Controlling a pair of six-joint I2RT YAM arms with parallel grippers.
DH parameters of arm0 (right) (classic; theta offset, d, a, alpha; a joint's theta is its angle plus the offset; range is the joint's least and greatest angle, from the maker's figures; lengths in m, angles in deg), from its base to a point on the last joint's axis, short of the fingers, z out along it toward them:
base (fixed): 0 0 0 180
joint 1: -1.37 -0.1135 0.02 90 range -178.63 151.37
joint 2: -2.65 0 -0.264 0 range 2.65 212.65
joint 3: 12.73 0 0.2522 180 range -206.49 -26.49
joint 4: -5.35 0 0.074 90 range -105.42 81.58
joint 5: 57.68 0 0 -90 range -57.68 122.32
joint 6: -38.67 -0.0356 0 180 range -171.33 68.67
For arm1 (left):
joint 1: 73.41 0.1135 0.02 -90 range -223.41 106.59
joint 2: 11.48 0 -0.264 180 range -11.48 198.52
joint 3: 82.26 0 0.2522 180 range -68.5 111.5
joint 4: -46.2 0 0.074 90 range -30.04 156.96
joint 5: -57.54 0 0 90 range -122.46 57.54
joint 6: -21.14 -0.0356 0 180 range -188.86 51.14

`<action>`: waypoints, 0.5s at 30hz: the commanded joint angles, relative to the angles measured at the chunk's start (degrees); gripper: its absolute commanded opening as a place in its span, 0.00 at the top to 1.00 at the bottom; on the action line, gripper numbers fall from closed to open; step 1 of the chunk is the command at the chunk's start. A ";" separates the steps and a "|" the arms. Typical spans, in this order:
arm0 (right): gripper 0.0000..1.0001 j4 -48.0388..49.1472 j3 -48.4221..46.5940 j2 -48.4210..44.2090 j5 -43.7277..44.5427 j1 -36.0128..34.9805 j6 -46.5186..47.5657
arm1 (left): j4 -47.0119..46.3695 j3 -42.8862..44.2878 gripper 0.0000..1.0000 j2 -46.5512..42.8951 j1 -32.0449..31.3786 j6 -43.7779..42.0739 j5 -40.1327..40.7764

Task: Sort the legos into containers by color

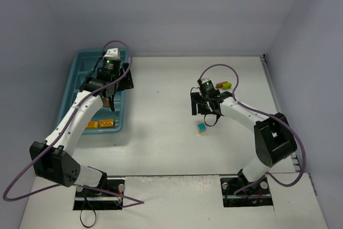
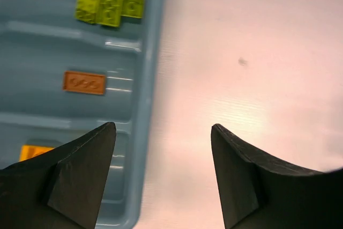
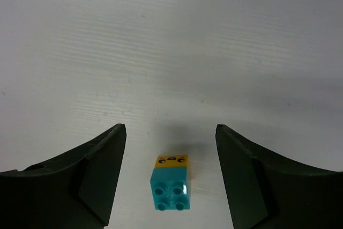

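Note:
The teal tray lies at the left, with two orange bricks at its near end. My left gripper hovers open and empty over the tray's right rim. In the left wrist view the compartments hold lime green bricks, a brown brick and an orange brick. My right gripper is open above the table. A cyan brick with a yellow side lies between and below its open fingers; it also shows in the top view.
A lime green brick and a brown one lie on the table just behind the right arm's wrist. Grey walls close in the table at the back and both sides.

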 commanded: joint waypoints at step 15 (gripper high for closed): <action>0.36 -8.67 2.36 -5.28 3.54 -3.89 -3.77 | -5.04 3.39 0.34 5.99 -5.66 -2.86 -9.97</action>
